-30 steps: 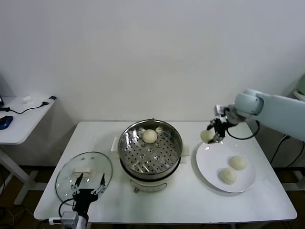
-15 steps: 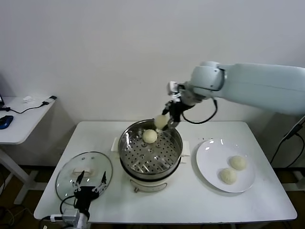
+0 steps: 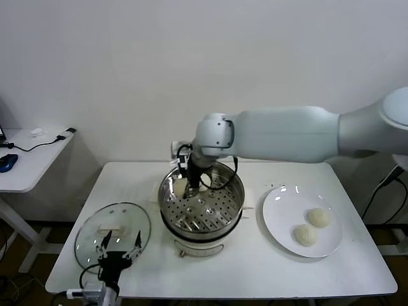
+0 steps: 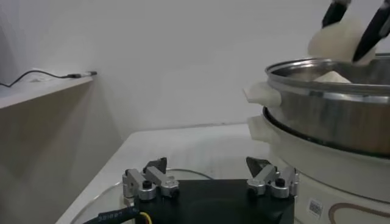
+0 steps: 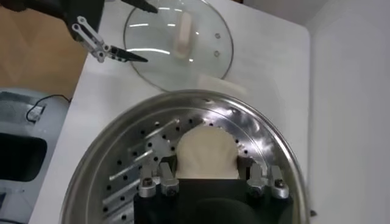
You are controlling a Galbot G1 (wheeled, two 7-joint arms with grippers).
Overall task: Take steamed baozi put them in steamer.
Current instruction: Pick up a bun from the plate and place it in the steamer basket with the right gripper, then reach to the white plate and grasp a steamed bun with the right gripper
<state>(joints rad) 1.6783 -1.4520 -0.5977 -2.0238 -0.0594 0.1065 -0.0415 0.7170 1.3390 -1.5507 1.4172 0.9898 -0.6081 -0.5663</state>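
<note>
Right gripper (image 3: 189,180) sits over the rear-left part of the steamer (image 3: 201,203), fingers closed around 1 bun (image 5: 205,153). In the right wrist view this bun fills the gap between the fingers, just above the perforated tray (image 5: 131,167). A 2nd bun is presumably already in the steamer, mostly hidden behind the arm. 2 more buns (image 3: 319,217) (image 3: 305,235) lie on the white plate (image 3: 280,210), well apart from the steamer.

Left gripper (image 3: 118,249) is parked over the glass lid (image 3: 95,237), fingers spread, holding nothing.

Risks, as judged:
- Held bun looks close to the steamer's rear-left wall; release here may leave it leaning on the rim.
- It may crowd the bun already inside.
- Soft dough may cling to a finger on opening and lift out on retreat.
</note>
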